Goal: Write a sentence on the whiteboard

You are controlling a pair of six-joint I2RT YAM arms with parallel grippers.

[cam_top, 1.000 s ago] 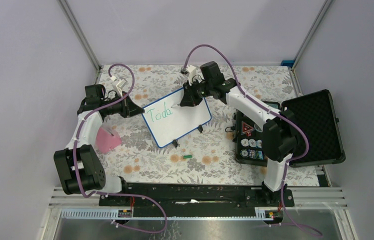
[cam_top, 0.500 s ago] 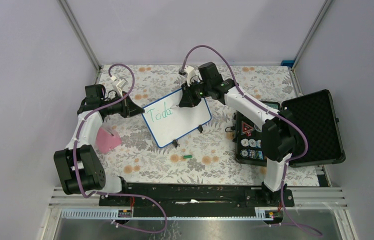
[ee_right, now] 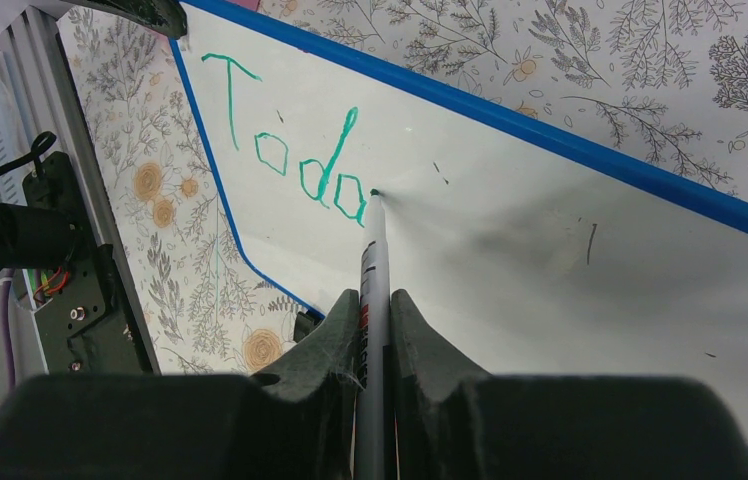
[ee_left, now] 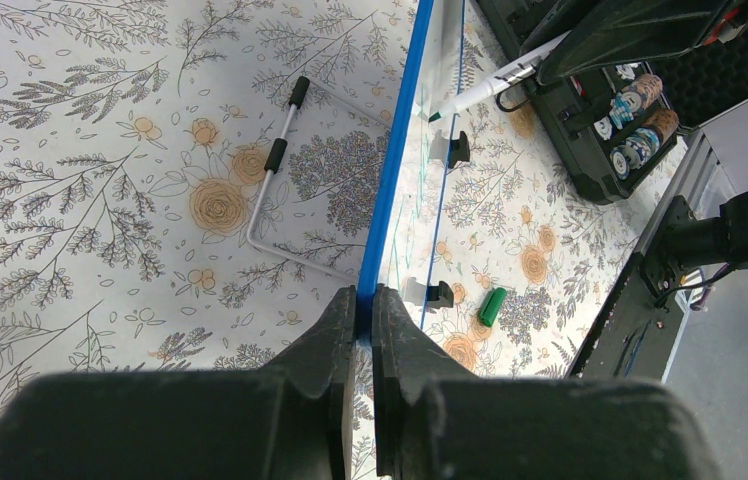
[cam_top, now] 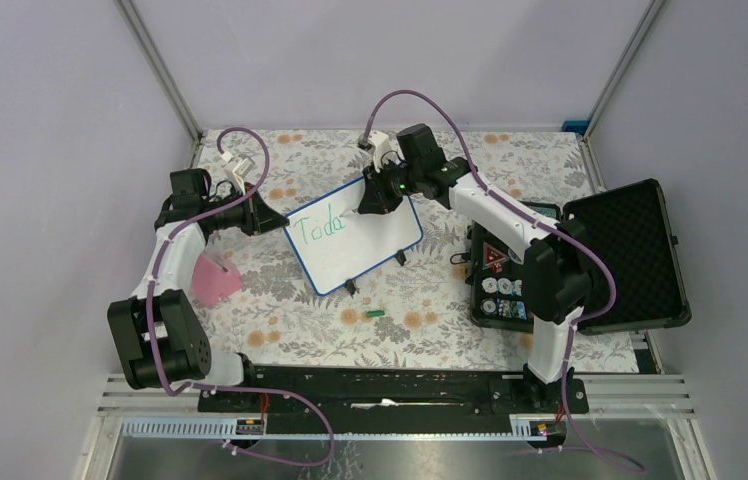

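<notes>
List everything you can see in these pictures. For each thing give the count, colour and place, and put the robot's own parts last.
whiteboard: one, white with a blue frame, middle of the table, green "Toda" written on it
marker: one, pale barrel with a green tip, tip at the board just after the last letter
cap: one, green, on the table in front of the board
pink item, perhaps a cloth: one, left side
case: one, black, open, right side
tablecloth: one, white flower print, over the table
left arm: one, white and black, jaws shut on the board's edge
right arm: one, white and black, jaws shut on the marker
</notes>
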